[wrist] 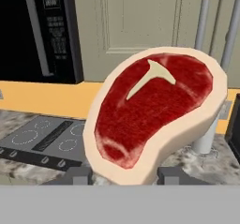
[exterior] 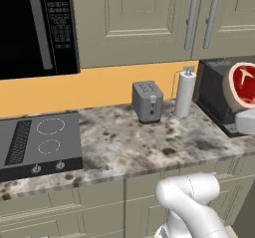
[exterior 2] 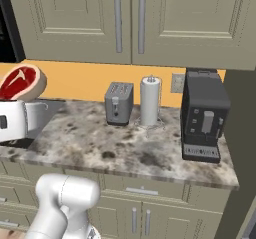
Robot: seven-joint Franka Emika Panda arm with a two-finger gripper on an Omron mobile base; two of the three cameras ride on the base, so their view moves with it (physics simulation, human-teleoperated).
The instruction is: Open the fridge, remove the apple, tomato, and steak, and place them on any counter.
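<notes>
The steak (wrist: 154,110), a red slab with a pale fat rim, stands on edge between my gripper (wrist: 124,177) fingertips, which are shut on its lower rim. From the left base view the steak (exterior: 242,85) hangs above the counter (exterior: 124,142) at its right end, in front of the coffee machine. The right base view puts the steak (exterior 2: 20,82) at the far left, above the gripper's white hand (exterior 2: 12,120), over the speckled counter (exterior 2: 100,143). The fridge, apple and tomato are out of view.
A grey toaster (exterior: 148,101) and a paper towel roll (exterior: 184,95) stand at the back of the counter. A black coffee machine (exterior 2: 202,115) sits at its right end. A black cooktop (exterior: 40,142) lies to the left, under a microwave (exterior: 35,28). Beige wall cabinets (exterior 2: 125,18) hang above.
</notes>
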